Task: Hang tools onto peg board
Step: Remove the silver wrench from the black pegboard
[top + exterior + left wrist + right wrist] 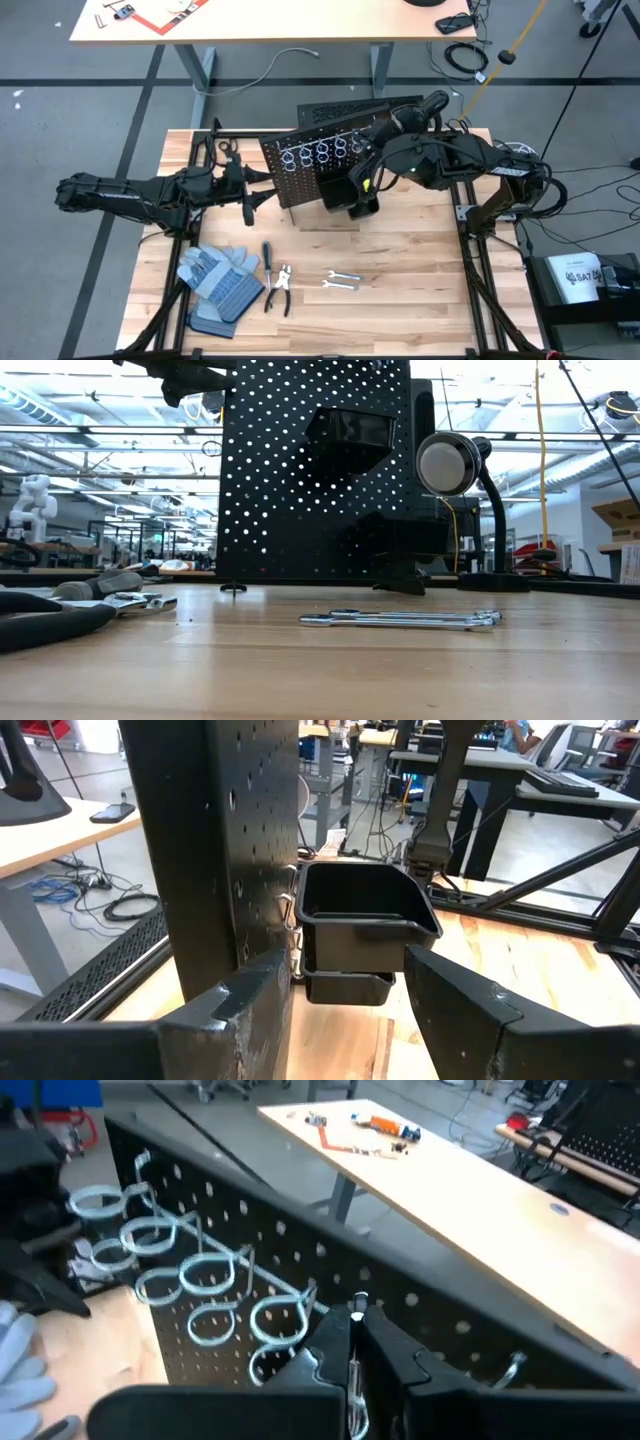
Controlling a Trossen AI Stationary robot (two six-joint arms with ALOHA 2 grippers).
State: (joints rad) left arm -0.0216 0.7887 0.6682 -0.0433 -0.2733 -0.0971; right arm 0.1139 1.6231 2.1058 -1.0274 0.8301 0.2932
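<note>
The black peg board (318, 165) stands upright at mid-table, with silver ring holders (200, 1280) and black bins (365, 920). My right gripper (352, 1365) hovers over the board's top edge beside the rings, shut and empty; it also shows in the high view (362, 160). My left gripper (345, 1010) is open at the board's left edge (220, 860), facing the bins; I cannot tell whether it touches the board. A screwdriver (267, 254), pliers (280, 290) and two silver wrenches (342, 282) lie flat on the table. My right gripper holds nothing between its two fingertips (325, 1360). The hook of a ring holder on the board shows past the fingertips toward the board's top edge. No tool is lifted clear of the table. The fingers hide part of that ring holder.
Grey-and-blue gloves (218, 280) lie at the near left. A desk lamp (452, 465) stands behind the board. The wrenches (400, 620) lie on the wood in front of the board. A light-wood desk (270, 20) stands beyond the table.
</note>
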